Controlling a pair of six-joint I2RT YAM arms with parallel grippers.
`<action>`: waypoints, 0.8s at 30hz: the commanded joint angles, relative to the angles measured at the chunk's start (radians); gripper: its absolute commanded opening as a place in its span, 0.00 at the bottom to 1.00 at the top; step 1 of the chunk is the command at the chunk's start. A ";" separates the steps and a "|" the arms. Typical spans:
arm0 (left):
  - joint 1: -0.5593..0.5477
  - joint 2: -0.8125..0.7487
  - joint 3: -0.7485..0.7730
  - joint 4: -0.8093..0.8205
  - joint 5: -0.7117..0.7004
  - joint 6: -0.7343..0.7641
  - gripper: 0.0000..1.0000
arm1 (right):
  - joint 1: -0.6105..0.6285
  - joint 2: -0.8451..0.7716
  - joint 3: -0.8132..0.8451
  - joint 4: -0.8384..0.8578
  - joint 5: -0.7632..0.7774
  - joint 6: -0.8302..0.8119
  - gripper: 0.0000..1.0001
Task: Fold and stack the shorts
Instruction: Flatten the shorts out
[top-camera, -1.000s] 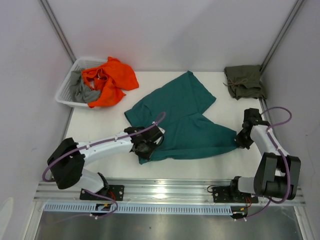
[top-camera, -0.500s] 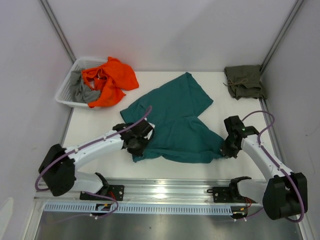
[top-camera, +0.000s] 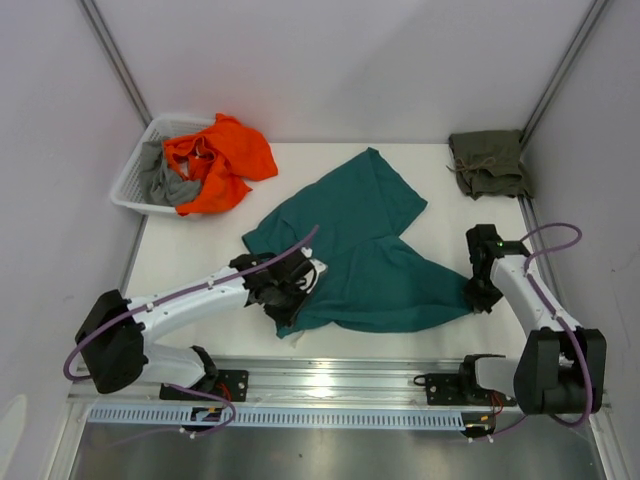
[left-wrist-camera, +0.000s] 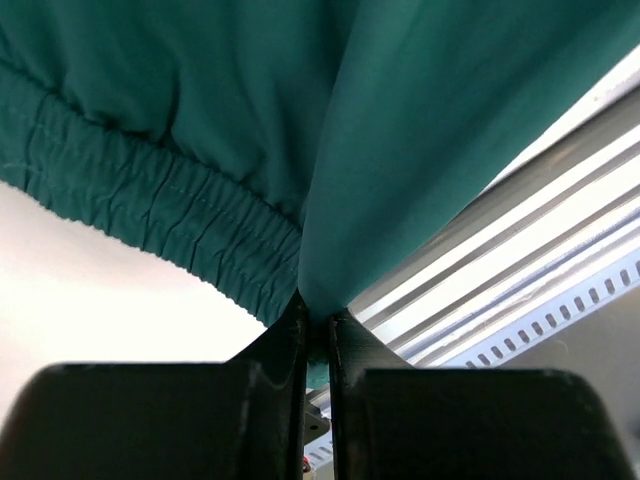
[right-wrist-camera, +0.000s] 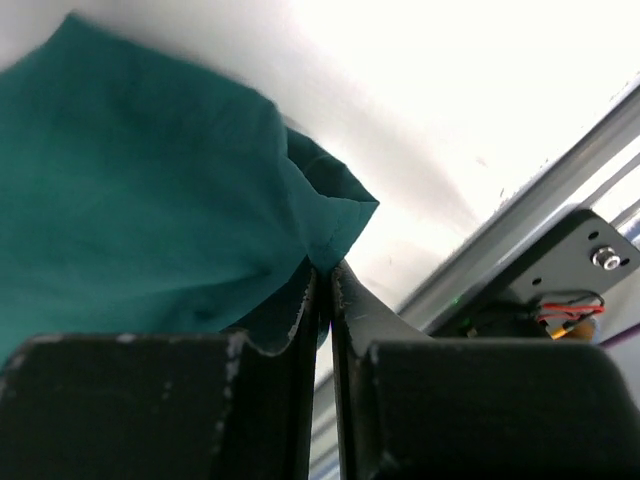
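Left gripper, clamped on teal-green shorts.
Jaws nearly together at bottom centre, a fold of cloth nipped between the tips. Shorts fill the upper frame; gathered elastic waistband runs from the left edge down to the jaws. White table lower left; slotted metal rail lower right.

A white table stands inside plain pale grey walls at the back and on both sides. Two thin metal posts rise in the back corners. Along the near edge runs an aluminium rail, shining under bright light.
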 joint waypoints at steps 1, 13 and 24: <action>-0.045 0.016 0.015 0.020 0.033 0.018 0.06 | -0.097 0.043 0.026 0.094 0.032 -0.042 0.09; -0.148 -0.011 -0.001 0.086 0.314 0.124 0.68 | -0.295 0.180 0.036 0.161 0.023 -0.115 0.86; -0.099 -0.082 0.062 0.115 0.328 0.066 0.74 | -0.324 0.073 0.226 0.242 -0.153 -0.315 0.93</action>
